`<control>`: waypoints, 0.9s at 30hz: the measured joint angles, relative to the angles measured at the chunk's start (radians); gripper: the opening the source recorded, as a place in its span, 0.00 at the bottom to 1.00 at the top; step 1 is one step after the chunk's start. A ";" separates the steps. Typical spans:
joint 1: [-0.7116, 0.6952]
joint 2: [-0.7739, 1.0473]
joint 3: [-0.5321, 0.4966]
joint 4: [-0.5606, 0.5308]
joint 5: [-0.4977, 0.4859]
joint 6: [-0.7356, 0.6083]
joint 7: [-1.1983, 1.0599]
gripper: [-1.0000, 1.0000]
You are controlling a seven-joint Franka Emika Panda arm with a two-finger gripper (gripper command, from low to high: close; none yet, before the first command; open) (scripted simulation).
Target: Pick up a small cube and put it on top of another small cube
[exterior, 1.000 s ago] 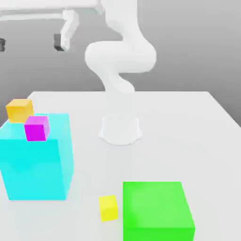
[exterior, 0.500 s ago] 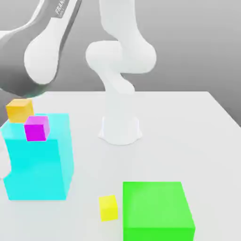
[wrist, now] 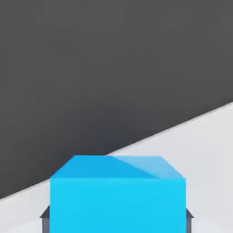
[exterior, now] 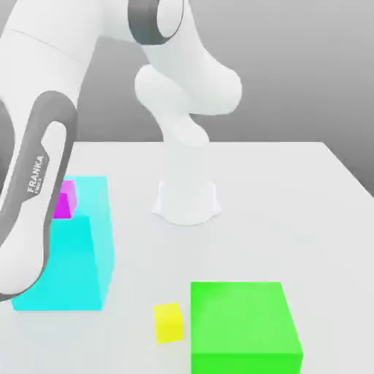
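A small blue cube sits close up in the hand view, with a dark fingertip against one side and another against the opposite side. My gripper is shut on this blue cube. Behind it lie the pale table surface and a dark background. In the exterior view a small yellow cube rests on the table near the front. A small magenta cube sits on the big cyan block, half hidden by my arm.
A large green block stands right of the yellow cube in the exterior view. My white base rises mid-table. The arm link covers the cyan block's left part. Open table lies at the exterior view's right.
My arm has swung down across the exterior view's left, now covering the orange cube and part of the magenta one. The yellow cube and both big blocks have not moved.
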 joint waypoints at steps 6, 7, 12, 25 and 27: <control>0.042 -0.168 -0.050 -0.054 -0.034 -0.117 0.054 0.00; 0.052 -0.203 -0.059 -0.071 -0.036 -0.135 0.080 0.00; 0.099 -0.381 -0.100 -0.165 -0.061 -0.219 0.232 0.00; 0.138 -0.872 -0.099 -0.414 -0.269 -0.424 0.736 0.00; 0.129 -0.947 -0.082 -0.452 -0.302 -0.458 0.817 0.00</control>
